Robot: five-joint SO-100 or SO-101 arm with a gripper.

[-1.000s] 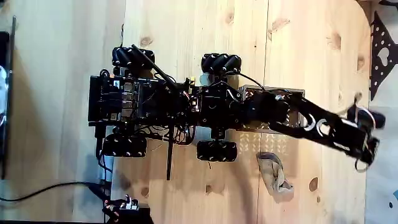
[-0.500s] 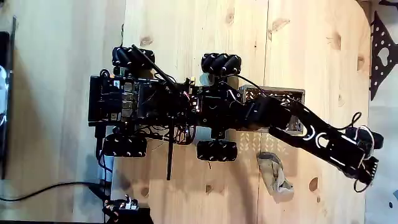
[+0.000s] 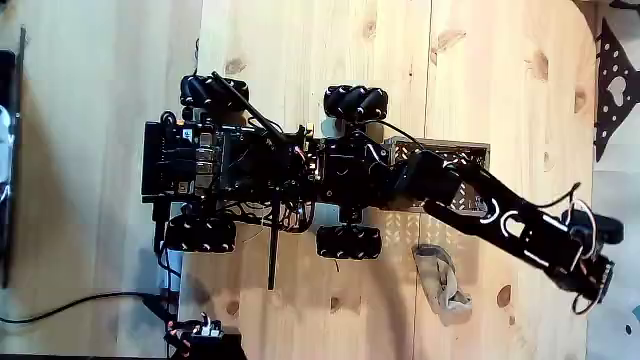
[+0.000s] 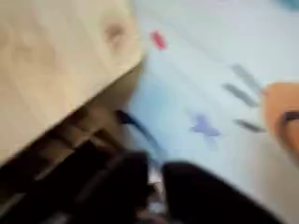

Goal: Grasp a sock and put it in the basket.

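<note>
In the fixed view the grey-beige sock [image 3: 442,284] lies crumpled on the wooden table, just below the basket. The dark lattice basket [image 3: 452,151] sits in front of the wheeled robot base [image 3: 260,170], and the arm crosses over it and hides much of it. The arm stretches to the lower right, with the gripper [image 3: 593,290] at the table's right edge, well to the right of the sock and apart from it. The wrist view is blurred: dark fingers [image 4: 201,191] show at the bottom, above the table edge and pale floor. I cannot make out how the jaws stand.
The wooden table [image 3: 320,60] ends close to the gripper on the right. A black printed shape with white dots and a heart lies past that edge at the upper right. Cables [image 3: 90,300] run at the lower left. The pale blue floor [image 4: 215,103] has coloured marks on it.
The arm has swung downward in the fixed view, carrying the gripper along the table's right edge toward the lower right. The sock and basket have not moved.
</note>
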